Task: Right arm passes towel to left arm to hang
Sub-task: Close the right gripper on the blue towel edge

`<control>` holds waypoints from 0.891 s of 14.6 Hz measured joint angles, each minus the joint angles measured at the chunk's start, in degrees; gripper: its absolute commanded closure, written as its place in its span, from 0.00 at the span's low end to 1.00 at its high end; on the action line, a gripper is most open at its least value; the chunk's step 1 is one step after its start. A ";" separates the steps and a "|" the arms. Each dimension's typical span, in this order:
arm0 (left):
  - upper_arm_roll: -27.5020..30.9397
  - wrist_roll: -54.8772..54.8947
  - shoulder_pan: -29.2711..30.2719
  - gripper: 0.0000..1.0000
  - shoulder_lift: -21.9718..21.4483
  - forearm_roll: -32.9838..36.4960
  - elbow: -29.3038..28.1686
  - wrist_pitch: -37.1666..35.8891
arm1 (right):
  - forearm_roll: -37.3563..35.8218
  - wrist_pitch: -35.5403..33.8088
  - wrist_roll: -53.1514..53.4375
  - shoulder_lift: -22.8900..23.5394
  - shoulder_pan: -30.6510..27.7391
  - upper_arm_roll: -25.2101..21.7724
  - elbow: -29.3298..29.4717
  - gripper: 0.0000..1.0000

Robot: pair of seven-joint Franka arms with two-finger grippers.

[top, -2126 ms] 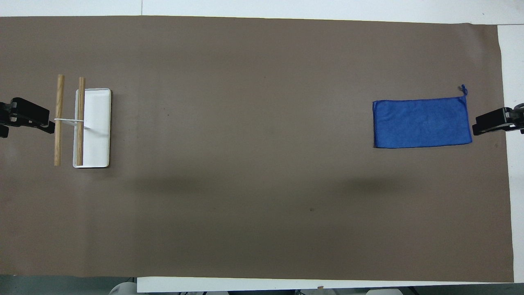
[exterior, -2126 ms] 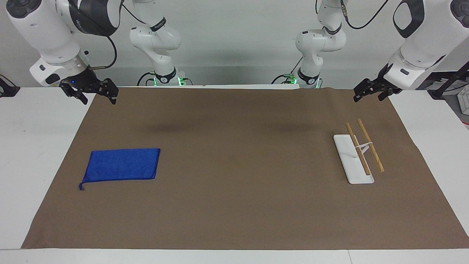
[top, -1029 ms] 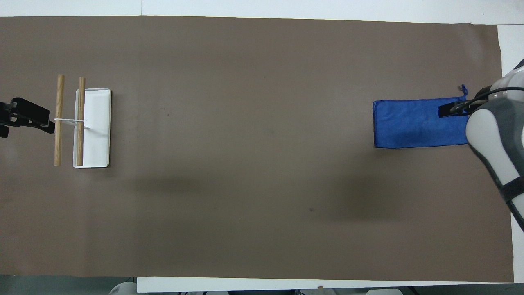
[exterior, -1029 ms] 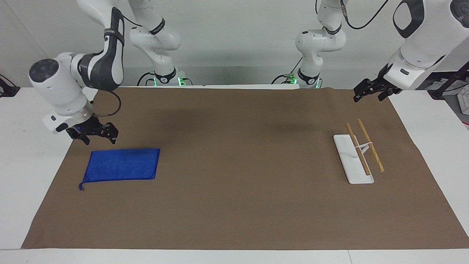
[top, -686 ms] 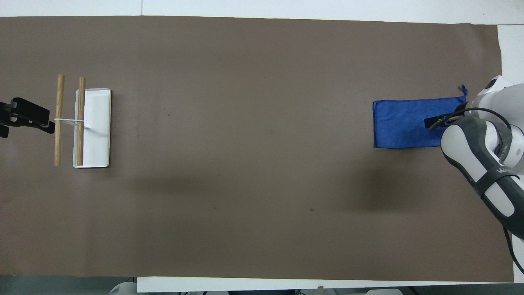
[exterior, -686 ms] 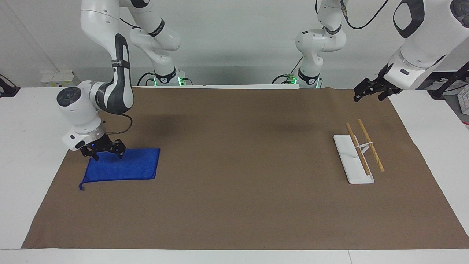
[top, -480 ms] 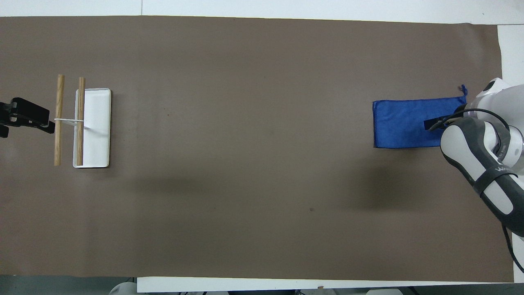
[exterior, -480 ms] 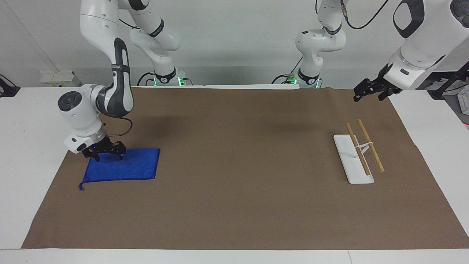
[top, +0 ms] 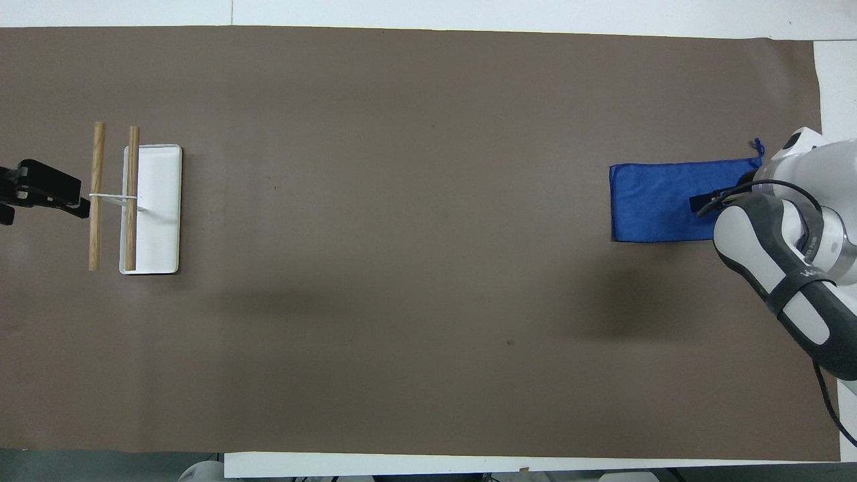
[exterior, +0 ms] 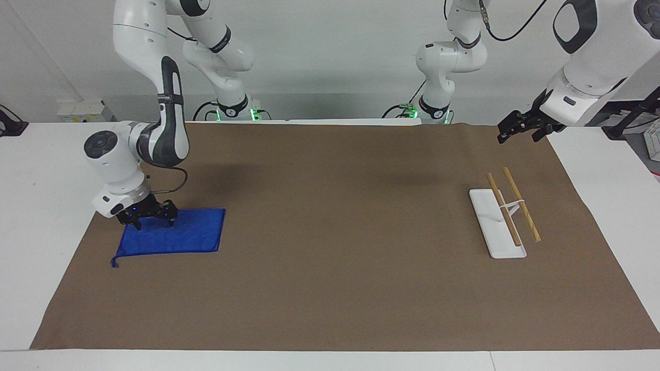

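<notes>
The blue towel (exterior: 178,236) lies flat on the brown mat toward the right arm's end of the table, its small loop at the corner farthest from the robots. My right gripper (exterior: 153,223) is down over the towel, in from its edges, open, with both fingertips spread on or just above the cloth. In the overhead view the towel (top: 656,201) is partly covered by the right arm, and only one of its fingers (top: 704,200) shows. My left gripper (exterior: 518,135) waits open in the air over the mat at the left arm's end, also seen as the left gripper (top: 47,194).
A white rack (exterior: 494,226) with two raised wooden bars (exterior: 522,205) stands toward the left arm's end; in the overhead view the rack (top: 161,207) lies just beside the left gripper. The brown mat (exterior: 335,257) covers most of the table.
The right arm has swung down from over the mat's short edge onto the towel, settling slightly lower in the last half second. The left arm and towel have not moved.
</notes>
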 measured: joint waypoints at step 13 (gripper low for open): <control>0.00 0.00 0.00 0.00 0.00 0.00 -0.01 0.00 | 0.26 0.43 -0.51 1.00 -0.58 0.66 0.03 0.51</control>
